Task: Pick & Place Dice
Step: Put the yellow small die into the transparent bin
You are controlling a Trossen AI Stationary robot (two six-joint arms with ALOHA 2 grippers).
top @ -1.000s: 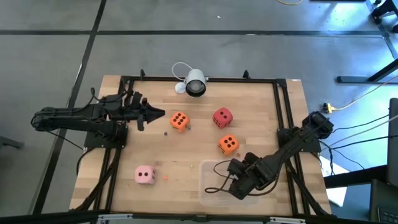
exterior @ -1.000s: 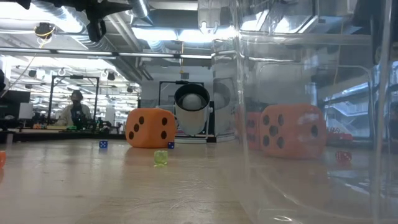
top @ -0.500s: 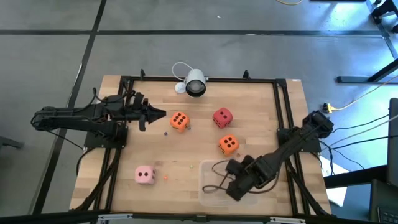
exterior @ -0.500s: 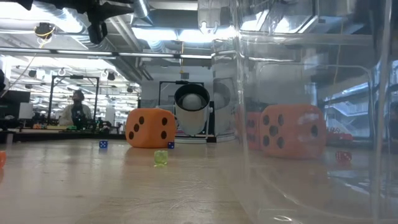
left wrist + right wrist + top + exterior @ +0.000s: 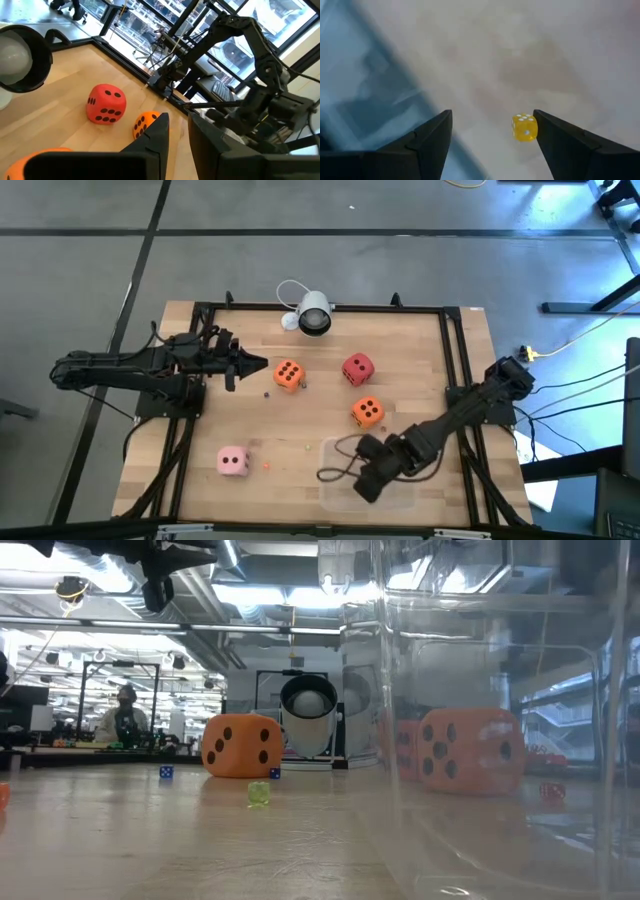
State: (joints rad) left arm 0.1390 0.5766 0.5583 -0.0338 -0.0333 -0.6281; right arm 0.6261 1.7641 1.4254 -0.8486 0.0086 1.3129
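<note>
Nearby — orange die (image 5: 367, 412) lies just beyond open right hand (image 5: 370, 471).

Matt wooden table (image 5: 410, 350), clear glossy plastic tub (image 5: 500, 720) (soft-looking matt dice (image 5: 288, 375)).

Table (image 5: 420, 350): lamp (image 5: 314, 314) at 12 o'clock edge; three dice (image 5: 288, 374) (image 5: 358, 368) (image 5: 367, 412) clustered near centre, a fourth (image 5: 233, 462) at 7 o'clock. Tub (image 5: 335, 490) at 5 o'clock, right gripper (image 5: 362, 476) over it; left gripper (image 5: 250, 364) at 9 o'clock of the centre cluster
</note>
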